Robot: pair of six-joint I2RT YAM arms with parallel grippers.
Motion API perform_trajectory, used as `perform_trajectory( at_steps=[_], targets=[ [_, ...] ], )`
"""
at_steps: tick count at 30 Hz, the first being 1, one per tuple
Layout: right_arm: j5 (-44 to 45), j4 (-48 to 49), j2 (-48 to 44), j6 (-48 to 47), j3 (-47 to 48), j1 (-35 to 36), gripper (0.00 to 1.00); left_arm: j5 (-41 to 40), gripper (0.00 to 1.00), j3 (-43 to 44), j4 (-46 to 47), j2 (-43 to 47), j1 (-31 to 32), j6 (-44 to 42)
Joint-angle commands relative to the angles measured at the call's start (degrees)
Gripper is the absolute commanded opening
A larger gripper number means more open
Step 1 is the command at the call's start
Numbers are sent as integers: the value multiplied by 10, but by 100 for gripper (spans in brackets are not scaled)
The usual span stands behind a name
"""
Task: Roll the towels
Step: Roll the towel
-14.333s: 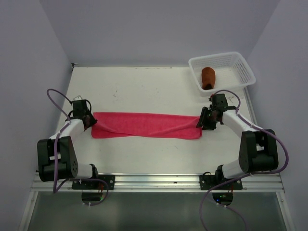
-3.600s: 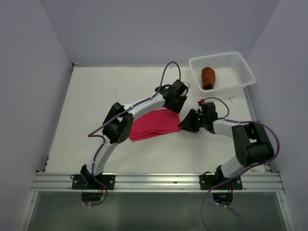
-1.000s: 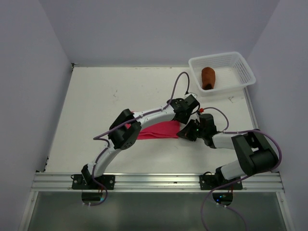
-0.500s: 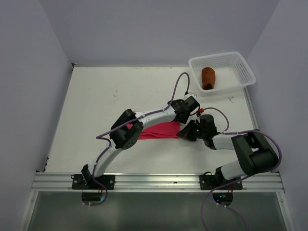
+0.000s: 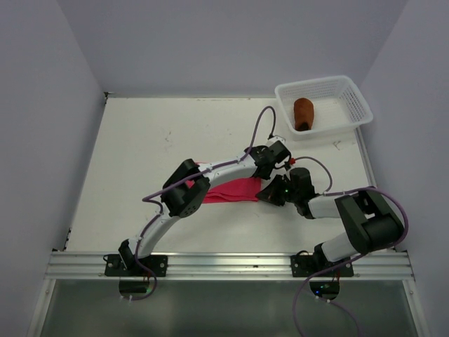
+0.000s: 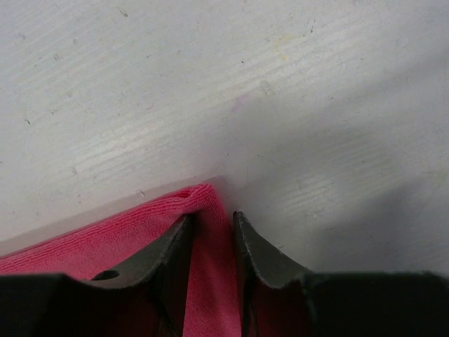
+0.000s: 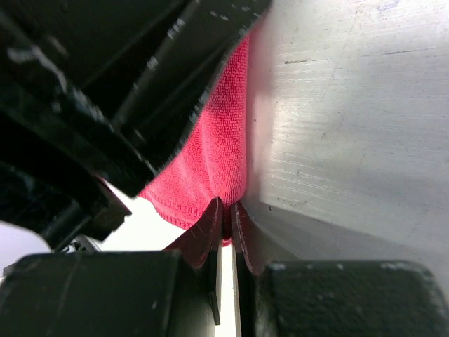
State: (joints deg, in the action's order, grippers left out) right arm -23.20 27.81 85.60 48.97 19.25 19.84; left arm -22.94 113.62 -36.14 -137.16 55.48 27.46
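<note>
**A:** What carries it all?

**B:** A white, scuffed desk (image 5: 140, 140) walled in pale grey. Both arms reach over it and meet right of its centre. The left arm (image 5: 210, 172) bends across from its base to get there, and the right arm (image 5: 330, 203) comes in low from the other side.

**A:** And the basket?

**B:** The white mesh basket (image 5: 354, 95) sits at the far right corner, just beyond the left arm's wrist. The brown towel (image 5: 303, 114) lies inside it, rolled into a short bundle against its left wall.

**A:** Where is the pink towel?

**B:** The pink towel (image 5: 231, 191) lies flat on the desk near the middle, folded into a short band. Most of it is hidden under the left forearm. Its right end lies where the two wrists meet.

**A:** What are the left fingers doing?

**B:** The left fingers (image 6: 184, 235) are closing around the towel's folded corner. A narrow ridge of pink cloth fills the gap between them, and bare desk shows beyond it.

**A:** And the right fingers?

**B:** The right fingers (image 7: 242, 232) are pressed almost together. They pinch a thin edge of the same towel at their tips, just beside the left wrist's black housing.
</note>
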Motion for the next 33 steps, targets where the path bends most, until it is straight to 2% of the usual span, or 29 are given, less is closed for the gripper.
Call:
perform_trajectory(
  at_steps=[1, 4, 6, 7, 14, 18, 24, 29, 33],
  targets=[
    [61, -74, 4, -41, -25, 9, 0, 1, 32, -2, 7, -26, -12, 8],
    [73, -93, -16, -54, -26, 13, 0, 5, 24, 5, -3, -34, -20, 10],
    [88, -109, -29, -62, -26, 17, 0, 4, 14, 5, -4, -34, -26, 12],
    [95, -128, -47, -71, -26, 19, 0, 4, 12, 4, -4, -32, -27, 13],
    [145, -205, -110, -105, -6, 37, 0, 25, 7, -10, 18, -10, -45, 26],
    [170, -230, -113, -111, 4, 56, 0, 52, 0, -58, 84, 34, -49, 48],
    [244, -304, -148, -135, 40, 108, 0, 112, 0, -153, 211, 117, -71, 81],
    [288, -348, -161, -150, 63, 123, 0, 172, 0, -191, 265, 148, -94, 107],
    [314, -381, -166, -150, 79, 139, 0, 185, 0, -198, 284, 160, -99, 100]
  ],
)
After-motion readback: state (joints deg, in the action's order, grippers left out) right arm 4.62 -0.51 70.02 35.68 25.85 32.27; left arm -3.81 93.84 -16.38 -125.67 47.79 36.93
